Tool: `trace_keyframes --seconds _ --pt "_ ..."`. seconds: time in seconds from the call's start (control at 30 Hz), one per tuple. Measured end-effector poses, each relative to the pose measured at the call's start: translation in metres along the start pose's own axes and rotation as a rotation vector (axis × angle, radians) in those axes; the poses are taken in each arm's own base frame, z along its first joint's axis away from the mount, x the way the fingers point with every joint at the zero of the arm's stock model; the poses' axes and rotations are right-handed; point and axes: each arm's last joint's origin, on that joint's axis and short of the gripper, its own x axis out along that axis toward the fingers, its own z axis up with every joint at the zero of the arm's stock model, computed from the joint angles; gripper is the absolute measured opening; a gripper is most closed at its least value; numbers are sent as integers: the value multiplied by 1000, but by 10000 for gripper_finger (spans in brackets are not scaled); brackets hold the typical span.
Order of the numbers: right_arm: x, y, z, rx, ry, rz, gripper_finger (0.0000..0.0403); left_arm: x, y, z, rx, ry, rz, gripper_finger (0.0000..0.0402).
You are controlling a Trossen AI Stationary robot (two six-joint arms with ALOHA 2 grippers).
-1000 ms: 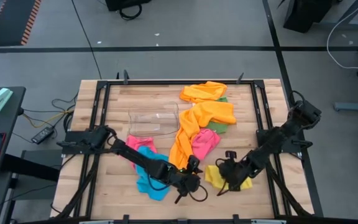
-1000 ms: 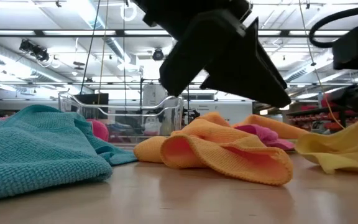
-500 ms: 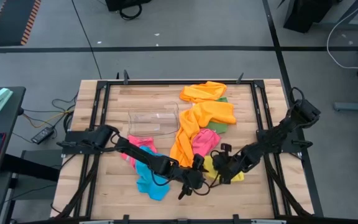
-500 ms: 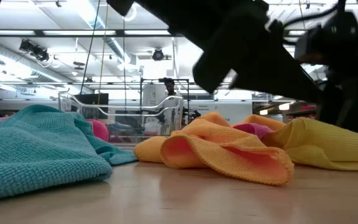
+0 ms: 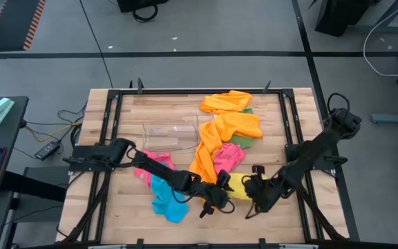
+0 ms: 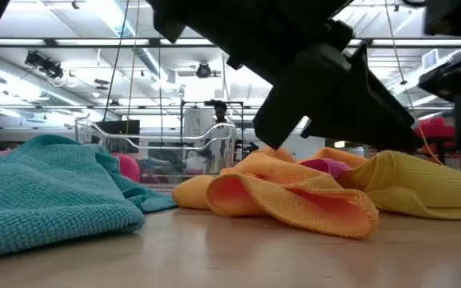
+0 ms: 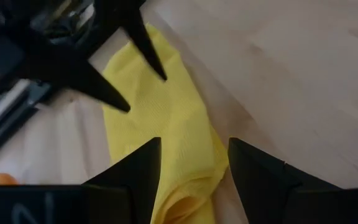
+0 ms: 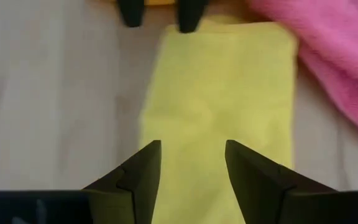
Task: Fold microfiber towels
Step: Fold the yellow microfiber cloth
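High view: yellow towel [image 5: 238,187] lies folded on the tabletop [image 5: 130,117] between left gripper [image 5: 221,198] and right gripper [image 5: 251,196], both with fingers apart; pink towel [image 5: 228,156] and orange towel [image 5: 216,138] crowd just behind.

Robotics lab / industrial workshop. Wooden bench [image 5: 137,117] in black metal frame [image 5: 199,90], grey concrete floor [image 5: 206,28] with hazard-striped mat [image 5: 12,24], open ceiling with strip lights [image 6: 70,48], equipment racks [image 6: 202,120] behind.

left tool [image 5: 220,197] open, right tool [image 5: 252,197] open
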Motion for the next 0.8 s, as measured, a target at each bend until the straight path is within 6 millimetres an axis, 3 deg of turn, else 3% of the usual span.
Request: trace_keyframes --seconds 0.5,0.8 --pt "-3 8 -7 -2 -10 -2 218 18 -1 -17 77 -11 -12 183" --pt "-3 8 -8 -6 -9 -2 218 19 4 -24 91 63 31 137"
